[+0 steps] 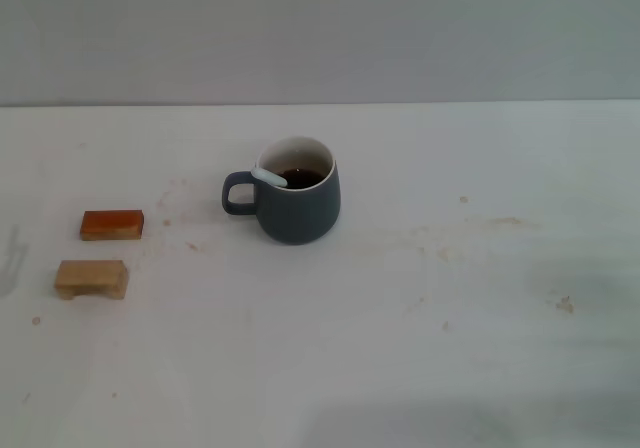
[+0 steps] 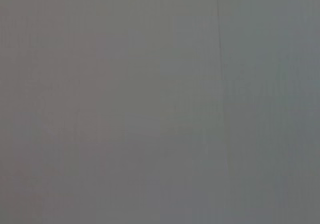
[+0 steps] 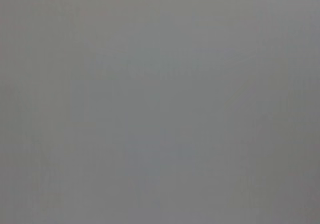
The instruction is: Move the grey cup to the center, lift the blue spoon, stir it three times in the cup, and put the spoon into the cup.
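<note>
At the left of the white counter lie two small blocks well apart from the mug: a glossy orange-brown block and, nearer the robot, a matte tan block. Near the middle stands the grey cup, rounded glazed ceramic, loop handle pointing left, dark liquid inside. The blue spoon leans on its rim, pale handle showing. Neither claw is in view, and neither holds anything. The task looks finished; nothing further seems needed.
</note>
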`<move>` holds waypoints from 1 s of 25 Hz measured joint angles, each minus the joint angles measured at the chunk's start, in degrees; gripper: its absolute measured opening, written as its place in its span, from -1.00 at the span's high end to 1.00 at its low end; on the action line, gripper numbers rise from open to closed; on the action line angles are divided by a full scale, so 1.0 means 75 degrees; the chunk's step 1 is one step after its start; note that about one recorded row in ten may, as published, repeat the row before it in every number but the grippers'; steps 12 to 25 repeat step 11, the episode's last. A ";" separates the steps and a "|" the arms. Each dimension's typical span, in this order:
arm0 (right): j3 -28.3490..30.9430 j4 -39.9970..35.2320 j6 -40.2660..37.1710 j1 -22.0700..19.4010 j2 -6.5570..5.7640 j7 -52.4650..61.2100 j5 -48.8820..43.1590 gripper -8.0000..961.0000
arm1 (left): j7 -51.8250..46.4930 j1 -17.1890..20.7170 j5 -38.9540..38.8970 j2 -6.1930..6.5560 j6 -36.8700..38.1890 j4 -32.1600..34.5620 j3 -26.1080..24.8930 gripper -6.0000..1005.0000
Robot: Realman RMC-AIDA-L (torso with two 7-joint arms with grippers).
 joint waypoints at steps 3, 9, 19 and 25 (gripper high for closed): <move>-0.0111 -0.0026 0.0068 0.0062 -0.0001 -0.0001 0.0001 0.99 | 0.0001 0.0041 0.0000 0.0000 0.0007 0.0005 -0.0001 -0.66; -0.0581 -0.0151 0.0067 0.0138 -0.0012 -0.0005 0.0001 0.99 | 0.0018 0.0152 -0.0004 -0.0007 0.0090 0.0045 -0.0005 -0.67; -0.0662 -0.0168 0.0058 0.0121 -0.0010 -0.0007 0.0001 0.99 | 0.0014 0.0257 -0.0004 -0.0008 0.0223 0.0023 -0.0007 -0.67; -0.0662 -0.0168 0.0058 0.0121 -0.0010 -0.0007 0.0001 0.99 | 0.0014 0.0257 -0.0004 -0.0008 0.0223 0.0023 -0.0007 -0.67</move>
